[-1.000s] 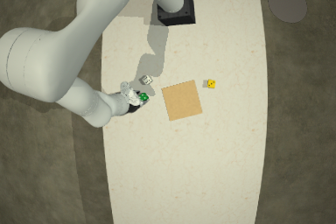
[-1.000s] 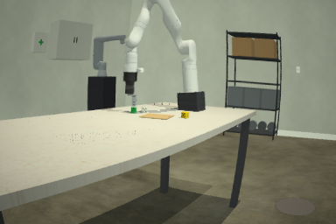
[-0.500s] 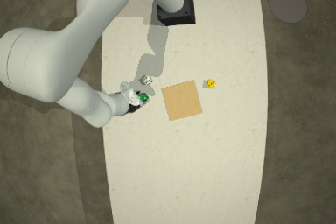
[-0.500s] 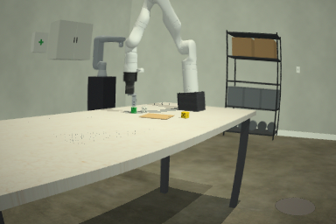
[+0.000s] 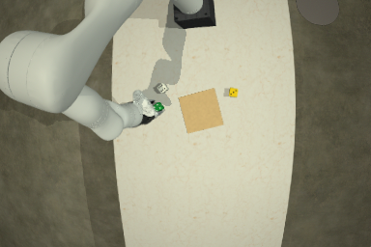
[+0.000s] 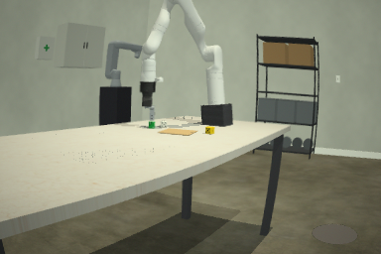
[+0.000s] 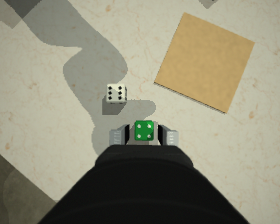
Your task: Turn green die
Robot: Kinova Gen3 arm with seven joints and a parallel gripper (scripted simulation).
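The green die [image 7: 144, 131] lies on the table top, off the mat, and shows four pips on top. It also shows in the overhead view [image 5: 158, 108] and the side view [image 6: 151, 124]. My gripper [image 7: 143, 131] stands straight above it, open, one finger on each side of the die and not closed on it. The tan mat [image 5: 200, 110] lies flat to the right of the die, also in the wrist view [image 7: 206, 60]. A white die [image 7: 115, 93] showing six lies just beyond the green one. A yellow die [image 5: 234, 93] lies right of the mat.
The arm's black base [image 5: 194, 7] stands at the far end of the table. My arm reaches over the table's left edge [image 5: 114, 128]. A shelf rack [image 6: 287, 94] and a second black pedestal [image 6: 115, 104] stand off the table.
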